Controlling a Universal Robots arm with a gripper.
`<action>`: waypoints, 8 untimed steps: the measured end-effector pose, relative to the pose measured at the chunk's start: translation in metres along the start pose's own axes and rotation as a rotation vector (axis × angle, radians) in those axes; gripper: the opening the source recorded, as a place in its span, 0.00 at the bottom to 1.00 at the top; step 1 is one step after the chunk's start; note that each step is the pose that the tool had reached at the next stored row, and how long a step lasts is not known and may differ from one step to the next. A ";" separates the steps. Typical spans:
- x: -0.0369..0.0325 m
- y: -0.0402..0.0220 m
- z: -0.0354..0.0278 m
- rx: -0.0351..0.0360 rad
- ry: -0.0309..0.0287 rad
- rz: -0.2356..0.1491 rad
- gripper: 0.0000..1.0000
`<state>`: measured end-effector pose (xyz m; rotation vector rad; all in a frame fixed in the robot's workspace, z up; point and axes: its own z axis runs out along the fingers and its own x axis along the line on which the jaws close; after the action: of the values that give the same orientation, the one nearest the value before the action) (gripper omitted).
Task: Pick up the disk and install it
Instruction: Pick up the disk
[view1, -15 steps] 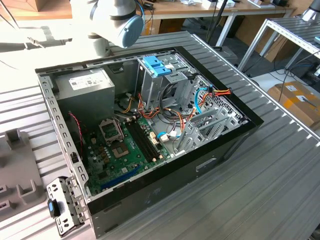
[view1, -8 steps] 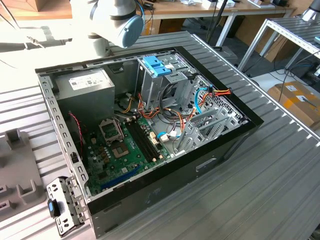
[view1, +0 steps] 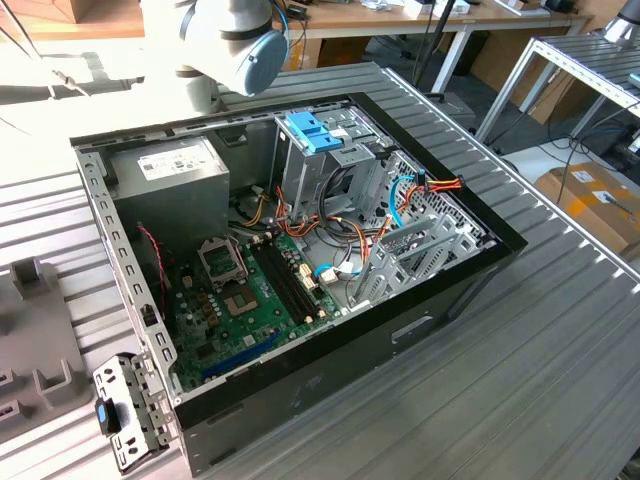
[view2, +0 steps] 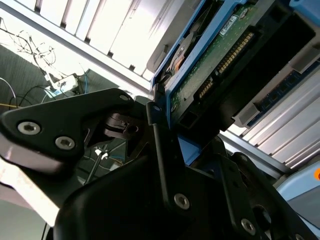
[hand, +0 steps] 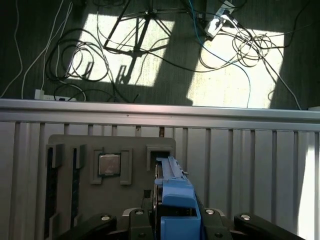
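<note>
Disk (view2: 215, 65) pinched between closed fingers (view2: 159, 150), protruding beyond them.

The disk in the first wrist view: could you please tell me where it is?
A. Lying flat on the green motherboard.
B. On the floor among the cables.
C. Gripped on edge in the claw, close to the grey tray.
C: the disk, with its blue rail showing, stands on edge between the two sides of the claw, close to the grey tray.
</note>
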<state>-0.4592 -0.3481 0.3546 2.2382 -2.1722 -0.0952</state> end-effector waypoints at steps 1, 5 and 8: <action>0.0000 0.0001 -0.0007 0.0001 0.0000 0.000 0.37; -0.0001 0.0003 -0.0049 0.0001 0.0000 0.000 0.37; -0.0002 0.0004 -0.0071 0.0001 0.0000 0.000 0.37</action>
<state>-0.4592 -0.3481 0.3617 2.2383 -2.1724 -0.0950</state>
